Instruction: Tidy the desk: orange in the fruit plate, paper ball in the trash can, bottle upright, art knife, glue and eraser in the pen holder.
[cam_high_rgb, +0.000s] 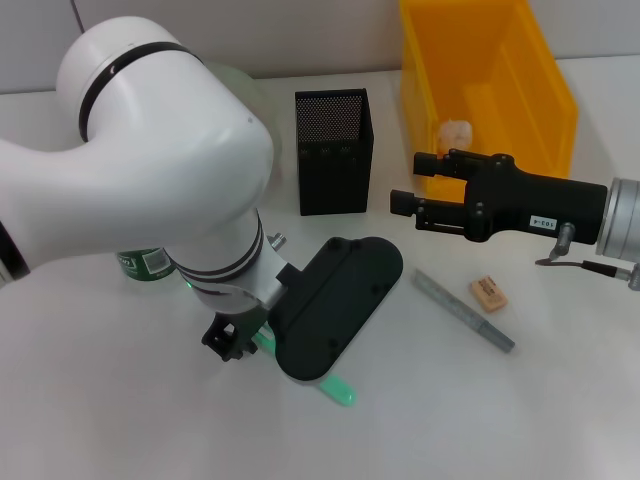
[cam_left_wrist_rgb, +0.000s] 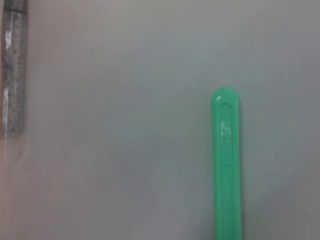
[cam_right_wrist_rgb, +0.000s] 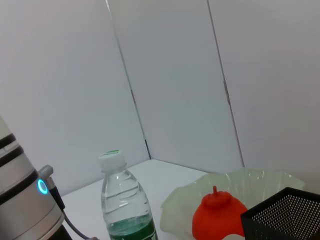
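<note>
My left gripper hangs low over the green art knife, which lies flat on the table; the left wrist view shows the art knife close below. A grey speckled glue stick lies right of it, with the tan eraser beside it. My right gripper hovers open and empty beside the black mesh pen holder. The paper ball lies in the yellow trash can. The bottle stands upright. The orange sits in the pale-green fruit plate.
My left arm's big white body covers the table's left side and hides most of the bottle in the head view. The glue stick also shows at the edge of the left wrist view. A grey wall stands behind the table.
</note>
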